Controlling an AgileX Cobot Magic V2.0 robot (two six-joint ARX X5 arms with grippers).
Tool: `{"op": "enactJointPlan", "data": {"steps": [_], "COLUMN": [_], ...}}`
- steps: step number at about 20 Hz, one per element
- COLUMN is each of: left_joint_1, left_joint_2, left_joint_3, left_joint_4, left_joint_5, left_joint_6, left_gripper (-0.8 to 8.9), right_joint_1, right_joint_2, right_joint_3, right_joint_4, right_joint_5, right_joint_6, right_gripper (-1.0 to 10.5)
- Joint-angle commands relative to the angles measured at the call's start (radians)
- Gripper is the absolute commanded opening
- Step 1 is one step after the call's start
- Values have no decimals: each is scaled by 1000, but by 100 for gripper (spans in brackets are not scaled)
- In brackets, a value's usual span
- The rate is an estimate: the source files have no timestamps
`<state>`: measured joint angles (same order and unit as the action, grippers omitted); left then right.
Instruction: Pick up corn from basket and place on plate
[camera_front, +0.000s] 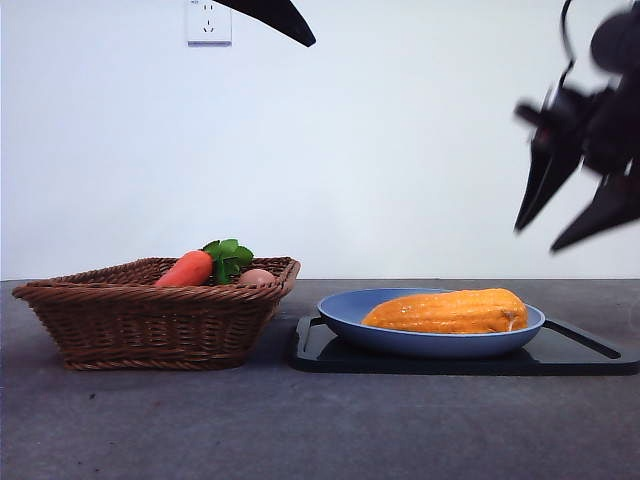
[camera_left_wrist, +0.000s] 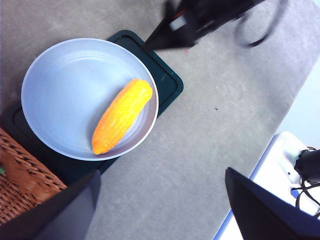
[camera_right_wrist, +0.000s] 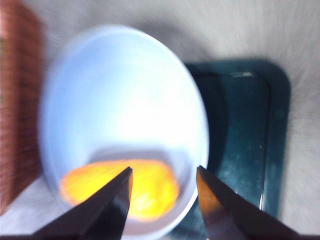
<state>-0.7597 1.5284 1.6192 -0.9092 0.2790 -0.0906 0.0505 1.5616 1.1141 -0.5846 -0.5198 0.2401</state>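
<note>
Nearest, on the grey table (camera_front: 300, 430): brown woven wicker basket (camera_front: 150, 320), smooth orange carrot (camera_front: 185, 269) inside. Bumpy orange-yellow corn cob (camera_front: 448, 311) lying in round light-blue plate (camera_front: 345, 310) atop flat black tray (camera_front: 590, 355). Right pincer (camera_front: 565, 215) partly open, empty, raised above. Left pincer (camera_left_wrist: 160, 205) wide, waiting high. Likely risk: corn near the rim, rolling out if nudged.

We are looking at a lab-like test setup: a bare grey table (camera_front: 150, 420), a plain white wall (camera_front: 400, 150), and a wall socket (camera_front: 208, 22) at eleven o'clock.
</note>
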Motion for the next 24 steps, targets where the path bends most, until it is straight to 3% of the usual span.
{"op": "enactJointPlan", "data": {"steps": [1,7,10,14,16,24], "left_joint_1": [-10,-10,-10,-10,-10,-10], "left_joint_2": [1,1,1,1,1,1], "left_joint_3": [25,25,25,25,25,25], "left_joint_4": [7,-2,-29,-52,-65,-71], "left_joint_5": [-2,-2,-2,-2,-2,-2], "left_joint_6": [24,31,35,39,39,38], "left_gripper": [403,354,243,17,7,7], "right_joint_1": [7,98,151,193,202,203], "right_joint_2": [-112,-430,-534,-597,-603,-603], "right_joint_3": [19,19,19,19,19,19], "right_joint_4": [-84,-340,-449,-563,-596,-598], "right_joint_5": [-1,1,1,4,4,-3], "right_joint_6": [-77,-174,-195,-269,-305,-304], "right_gripper": [214,208,170,17,2,2]}}
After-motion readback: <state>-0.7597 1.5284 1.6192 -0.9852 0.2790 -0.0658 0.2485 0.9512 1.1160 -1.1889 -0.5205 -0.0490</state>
